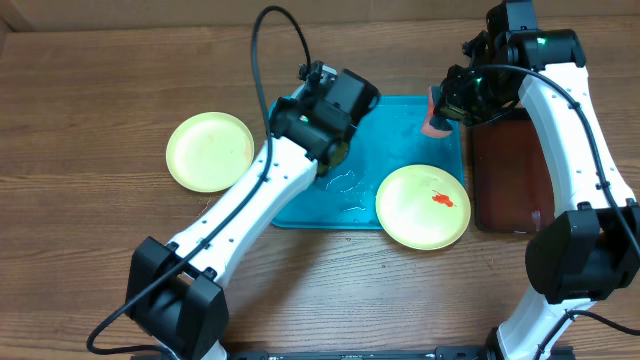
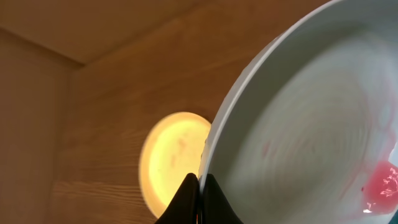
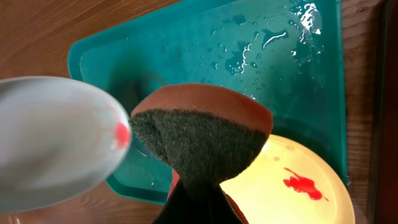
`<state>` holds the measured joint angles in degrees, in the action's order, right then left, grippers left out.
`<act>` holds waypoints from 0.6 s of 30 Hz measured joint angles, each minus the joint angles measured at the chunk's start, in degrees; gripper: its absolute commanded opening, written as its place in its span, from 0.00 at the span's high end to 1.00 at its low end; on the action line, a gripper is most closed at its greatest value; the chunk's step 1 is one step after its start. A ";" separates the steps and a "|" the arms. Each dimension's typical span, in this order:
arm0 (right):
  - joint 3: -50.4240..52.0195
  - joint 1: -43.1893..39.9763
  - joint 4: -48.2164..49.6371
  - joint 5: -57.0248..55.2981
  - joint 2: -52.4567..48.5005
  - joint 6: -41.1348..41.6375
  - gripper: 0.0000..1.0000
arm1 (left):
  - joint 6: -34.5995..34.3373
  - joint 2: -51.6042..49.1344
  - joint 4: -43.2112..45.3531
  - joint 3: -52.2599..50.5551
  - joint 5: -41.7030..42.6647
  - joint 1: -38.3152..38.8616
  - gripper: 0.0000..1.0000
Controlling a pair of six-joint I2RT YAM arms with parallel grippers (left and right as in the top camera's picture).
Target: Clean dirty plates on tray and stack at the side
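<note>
**Overhead and wrist views, largest item first.** Your wooden table carries everything. At its centre lies the teal tray, its floor wet with water drops. The dark red-black tray sits just beside its right rim. Your left arm reaches diagonally over the teal tray's left half. Your right arm bends in above the dark red-black tray.

**Plates.** Three are in view.
- The bare yellow-green plate rests flat on the table, left of the teal tray and apart from it. No smear shows on it.
- The smeared yellow-green plate lies at the teal tray's right corner on the side of the arm bases and overhangs the rim there. A red smear sits right of its middle.
- The white-centred plate is lifted off the tray. Your left gripper pinches its rim, jaws closed tight on the edge, and holds it raised over the teal tray's left part. In the overhead view the wrist hides it. A pink smear marks its inner face, and the right wrist view shows a red spot near its edge.

**Sponge.** Your right gripper is clamped on the sponge, which is brown-backed with a dark scouring face and squeezed into a fan shape. The sponge hangs over the teal tray, well apart from the white-centred plate. The two do not touch.
</note>
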<state>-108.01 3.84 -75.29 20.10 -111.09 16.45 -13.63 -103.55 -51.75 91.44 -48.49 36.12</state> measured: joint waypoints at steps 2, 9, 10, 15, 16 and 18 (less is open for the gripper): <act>0.00 0.00 -0.15 -0.17 0.00 0.00 0.96 | -1.33 0.00 0.04 0.00 -4.24 0.81 0.96; 0.00 0.00 -0.44 -0.57 0.00 0.02 0.96 | -4.00 0.00 1.22 0.00 -17.44 2.16 0.96; 0.00 0.00 -0.42 -0.63 0.00 0.00 0.96 | -4.11 0.00 1.97 0.00 -19.54 2.36 0.96; 0.00 0.00 -0.44 -0.66 0.00 0.00 0.97 | -4.46 0.00 4.09 0.00 -27.89 4.13 0.96; 0.00 0.00 -0.44 -0.63 0.00 0.02 0.96 | -4.46 0.00 4.15 0.00 -28.85 4.57 0.96; 0.00 0.00 -0.44 -0.66 0.00 0.00 0.96 | -4.46 0.00 4.22 0.00 -29.97 5.20 0.96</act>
<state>-108.01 3.84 -75.72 19.44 -111.09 16.45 -18.09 -103.55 -47.53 91.44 -78.46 41.32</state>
